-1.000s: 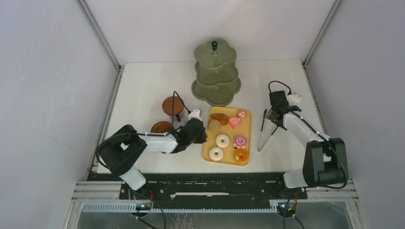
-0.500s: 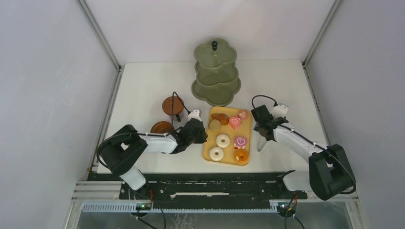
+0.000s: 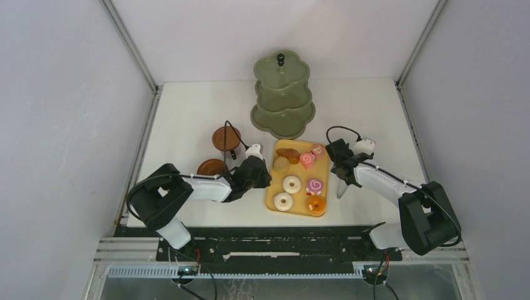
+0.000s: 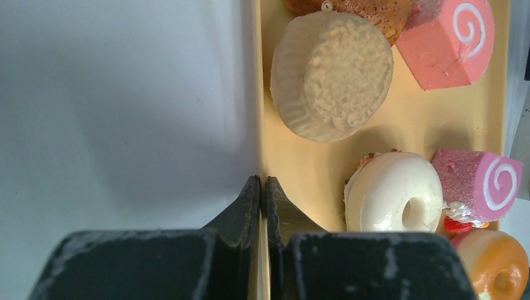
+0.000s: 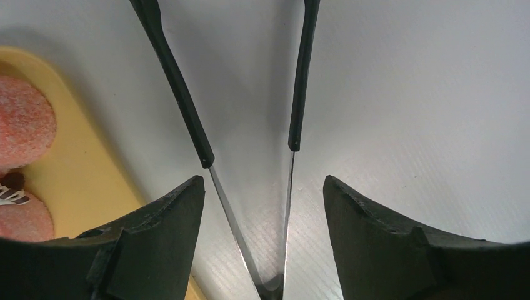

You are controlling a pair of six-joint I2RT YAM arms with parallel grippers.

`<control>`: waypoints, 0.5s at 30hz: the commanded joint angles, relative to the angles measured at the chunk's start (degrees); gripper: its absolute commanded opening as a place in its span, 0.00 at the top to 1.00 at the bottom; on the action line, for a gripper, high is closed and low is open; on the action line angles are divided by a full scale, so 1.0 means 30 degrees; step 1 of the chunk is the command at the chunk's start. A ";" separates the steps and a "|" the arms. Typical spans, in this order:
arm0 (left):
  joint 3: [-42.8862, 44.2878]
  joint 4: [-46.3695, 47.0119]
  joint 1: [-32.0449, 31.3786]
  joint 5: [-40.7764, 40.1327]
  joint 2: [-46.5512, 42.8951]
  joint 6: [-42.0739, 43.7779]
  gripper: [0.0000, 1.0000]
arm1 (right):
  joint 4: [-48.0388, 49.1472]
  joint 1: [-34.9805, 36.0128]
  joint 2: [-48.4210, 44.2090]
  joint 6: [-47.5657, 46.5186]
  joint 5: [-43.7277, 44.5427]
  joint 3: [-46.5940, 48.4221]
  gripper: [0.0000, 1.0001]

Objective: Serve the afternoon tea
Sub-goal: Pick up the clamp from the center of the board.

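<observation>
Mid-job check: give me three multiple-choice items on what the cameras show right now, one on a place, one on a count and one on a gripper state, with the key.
1. Where do the black tongs lie?
A. on the yellow tray
B. on the table, right of the tray
C. in the left gripper

2. How many ring donuts are on the tray?
A. one
B. five
C. three

3. What state is the left gripper in?
A. shut on the tray's left rim
B. open above the table
C. shut on a donut

Key:
1 B: the right wrist view shows them lying on the white table beside the tray.
2 C: the top view shows two white ones and one orange.
3 A: the left wrist view shows its fingers pinched on the rim.
</observation>
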 commanded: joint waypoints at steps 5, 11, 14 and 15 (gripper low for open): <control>-0.0686 -0.0354 0.0065 0.0974 -0.0242 -0.0119 0.93 | 0.0571 -0.0658 0.0538 -0.0190 -0.0740 0.0059 0.23; -0.0775 -0.0270 0.0079 0.1073 -0.0253 -0.0150 0.93 | 0.0009 -0.0886 0.2025 -0.0375 -0.1219 0.0868 0.23; -0.0845 -0.0288 0.0119 0.1031 -0.0348 -0.0150 0.92 | -0.0140 -0.1007 0.2559 -0.0451 -0.1427 0.1167 0.24; -0.0848 -0.0288 0.0134 0.1071 -0.0373 -0.0150 0.92 | -0.0170 -0.1058 0.2681 -0.0487 -0.1516 0.1262 0.25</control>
